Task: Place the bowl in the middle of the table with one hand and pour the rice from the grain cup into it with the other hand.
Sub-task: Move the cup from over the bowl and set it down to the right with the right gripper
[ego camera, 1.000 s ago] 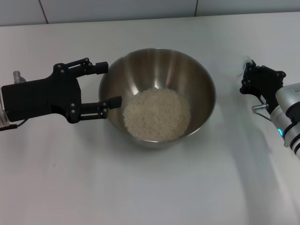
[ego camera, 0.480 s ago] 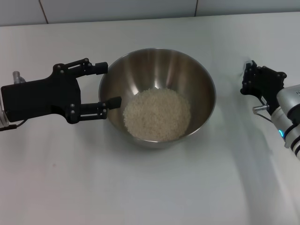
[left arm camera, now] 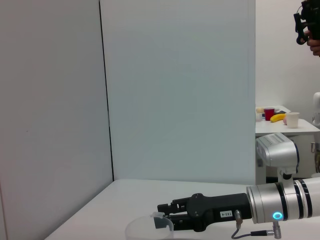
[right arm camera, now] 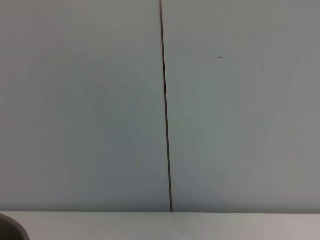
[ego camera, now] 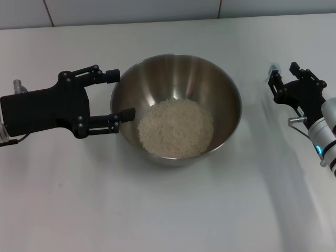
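Head view, bowl [ego camera: 226,89] holding rice [ego camera: 176,127]

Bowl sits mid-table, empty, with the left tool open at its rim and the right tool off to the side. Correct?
Not quite: the bowl is not empty. The head view shows rice heaped in its bottom. The rest holds: left tool open at the rim, right tool off to the side.

bowl [ego camera: 176,107] blocking table [ego camera: 168,210] centre, left hand [ego camera: 119,94] flanking its rim, open tabletop in front
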You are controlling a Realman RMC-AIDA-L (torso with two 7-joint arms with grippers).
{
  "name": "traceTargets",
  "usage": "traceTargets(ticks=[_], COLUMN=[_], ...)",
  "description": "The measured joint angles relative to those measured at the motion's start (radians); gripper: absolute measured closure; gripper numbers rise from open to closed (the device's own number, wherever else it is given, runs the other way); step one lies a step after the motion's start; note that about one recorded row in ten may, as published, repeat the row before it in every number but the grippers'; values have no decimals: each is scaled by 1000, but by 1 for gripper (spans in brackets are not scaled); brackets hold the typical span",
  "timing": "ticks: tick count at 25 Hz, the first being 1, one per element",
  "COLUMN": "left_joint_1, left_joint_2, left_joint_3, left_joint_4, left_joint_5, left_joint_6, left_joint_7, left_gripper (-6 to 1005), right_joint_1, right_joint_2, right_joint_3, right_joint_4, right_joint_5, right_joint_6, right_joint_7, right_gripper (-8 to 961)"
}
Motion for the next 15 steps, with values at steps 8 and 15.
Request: traceTargets(ticks=[8, 15], left_joint_1=[-5, -5], left_joint_2=[0, 0], left_joint_3=[0, 1], left_joint_4=[-1, -1], left_joint_5=[0, 0], left_joint_6=[0, 0], left_joint_7=[0, 0], left_gripper=[170, 170], right_joint_1=[-1, -9], right_joint_2=[1, 2], right_joint_3=[-1, -1], right_joint_4=[-7, -6], right_joint_5=[-1, -1], right_joint_6=[1, 1], right_joint_7=[0, 0], right_gripper=[427, 293])
